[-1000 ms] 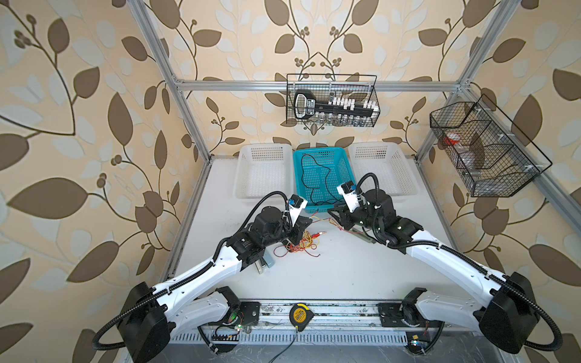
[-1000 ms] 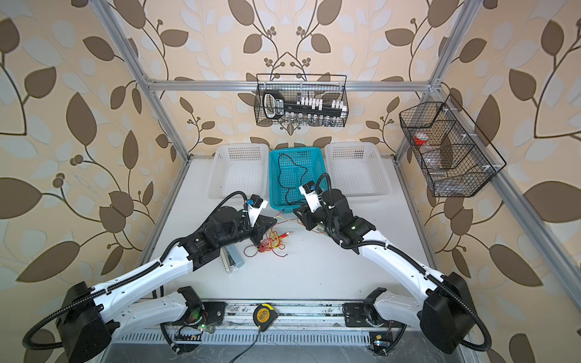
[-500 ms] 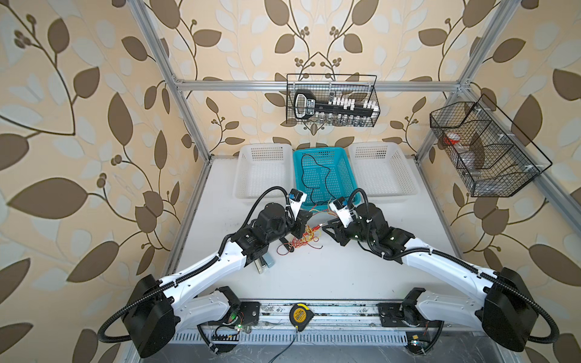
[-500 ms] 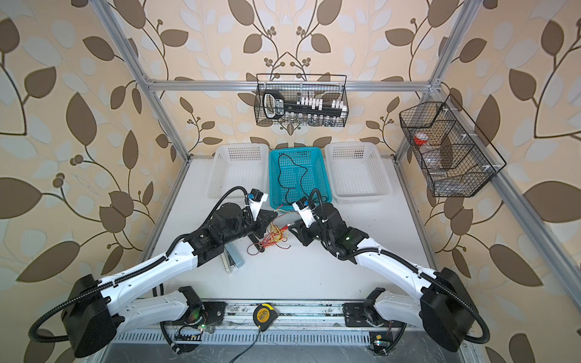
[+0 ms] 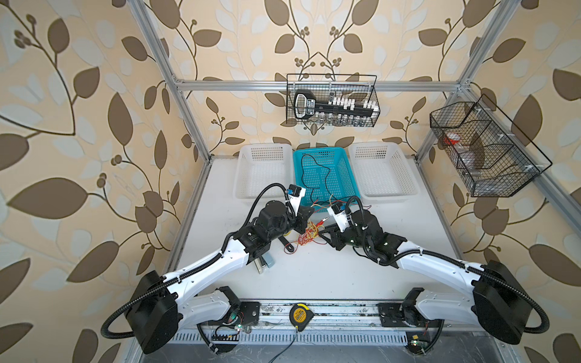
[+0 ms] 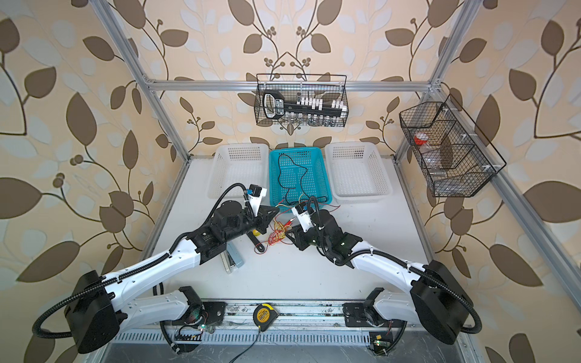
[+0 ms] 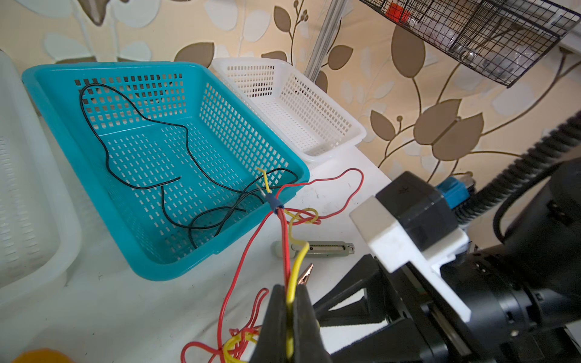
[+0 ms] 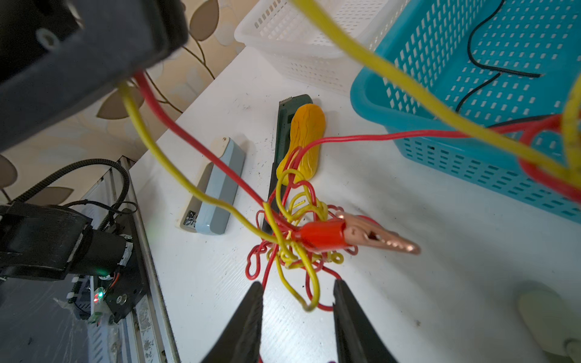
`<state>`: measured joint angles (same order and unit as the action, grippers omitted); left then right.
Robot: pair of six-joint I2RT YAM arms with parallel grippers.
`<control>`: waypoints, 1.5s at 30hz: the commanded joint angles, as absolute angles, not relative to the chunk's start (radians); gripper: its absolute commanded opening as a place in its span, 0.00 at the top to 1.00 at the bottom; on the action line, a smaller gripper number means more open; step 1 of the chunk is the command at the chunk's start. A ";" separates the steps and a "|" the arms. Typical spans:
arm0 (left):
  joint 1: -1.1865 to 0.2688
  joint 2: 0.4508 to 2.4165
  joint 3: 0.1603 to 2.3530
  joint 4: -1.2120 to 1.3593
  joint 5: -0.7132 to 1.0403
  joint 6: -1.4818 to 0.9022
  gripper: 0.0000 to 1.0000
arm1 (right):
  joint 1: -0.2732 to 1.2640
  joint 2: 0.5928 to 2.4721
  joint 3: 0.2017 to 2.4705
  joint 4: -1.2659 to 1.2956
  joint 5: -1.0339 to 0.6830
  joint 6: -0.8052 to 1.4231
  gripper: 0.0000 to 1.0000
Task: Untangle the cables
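Note:
The cables form a red and yellow tangle point(image 5: 309, 235) point(image 6: 276, 234) on the white table between my two grippers. My left gripper point(image 7: 290, 303) point(image 5: 309, 212) is shut on a yellow cable point(image 7: 297, 264) that rises from the tangle, with a red cable point(image 7: 284, 239) running alongside. My right gripper point(image 8: 298, 298) point(image 5: 325, 234) is open low over the table, with loose yellow and red loops point(image 8: 309, 283) between its fingers. A red alligator clip point(image 8: 327, 235) sits in the knot. A black cable point(image 7: 141, 119) point(image 5: 317, 176) lies in the teal basket point(image 5: 344, 185).
White baskets point(image 5: 261, 169) point(image 5: 382, 169) flank the teal one at the back. A blue-grey stapler point(image 8: 217, 191) and a yellow-handled tool point(image 8: 306, 138) lie left of the tangle; a small metal tool point(image 7: 327, 250) lies near the teal basket. A tape measure point(image 5: 298, 316) sits on the front rail.
My right gripper has come down and forward from near the teal basket to the tangle. My left gripper has drawn its yellow cable slightly back and up.

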<state>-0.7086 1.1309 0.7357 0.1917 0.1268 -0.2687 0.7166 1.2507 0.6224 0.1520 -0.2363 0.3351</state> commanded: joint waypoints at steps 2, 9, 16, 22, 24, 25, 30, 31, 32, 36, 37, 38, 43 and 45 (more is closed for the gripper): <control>-0.719 1.123 0.774 0.284 0.132 -0.299 1.00 | 0.726 1.283 0.651 0.202 -0.246 0.373 0.68; -0.718 1.126 0.765 0.289 0.121 -0.303 1.00 | 0.726 1.304 0.661 0.233 -0.233 0.383 1.00; -0.718 1.135 0.744 0.220 0.097 -0.293 0.84 | 0.722 1.205 0.678 0.173 -0.223 0.333 1.00; -0.718 1.098 0.686 0.198 0.071 -0.287 0.12 | 0.680 1.059 0.656 0.102 -0.161 0.362 1.00; -0.718 1.075 0.666 0.192 0.069 -0.282 0.01 | 0.662 1.016 0.644 0.085 -0.144 0.379 1.00; -0.718 1.063 0.658 0.190 0.068 -0.282 0.01 | 0.655 1.001 0.640 0.077 -0.137 0.386 1.00; -0.719 0.998 0.609 0.186 0.073 -0.277 0.01 | 0.642 0.965 0.636 0.044 -0.161 0.384 1.00; -0.718 0.989 0.600 0.192 0.077 -0.280 0.01 | 0.642 0.967 0.635 0.046 -0.183 0.379 1.00; -0.719 0.985 0.594 0.200 0.080 -0.283 0.02 | 0.641 0.972 0.637 0.049 -0.205 0.375 1.00; -0.719 1.010 0.593 0.231 0.092 -0.297 0.04 | 0.644 0.993 0.647 0.058 -0.314 0.358 1.00; -0.719 1.024 0.599 0.241 0.102 -0.299 0.06 | 0.643 0.998 0.650 0.063 -0.337 0.357 1.00; -0.719 1.042 0.604 0.249 0.115 -0.300 0.08 | 0.643 1.000 0.648 0.075 -0.356 0.357 1.00; -0.719 1.146 0.641 0.283 0.176 -0.309 0.25 | 0.644 1.006 0.646 0.130 -0.422 0.369 1.00; -0.719 1.172 0.648 0.292 0.188 -0.316 0.35 | 0.644 1.004 0.640 0.151 -0.434 0.375 1.00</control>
<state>-0.7086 1.1522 0.5991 0.2363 0.1387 -0.3187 0.6449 1.0050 0.6376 0.0738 -0.3664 0.3748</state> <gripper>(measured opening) 0.667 0.048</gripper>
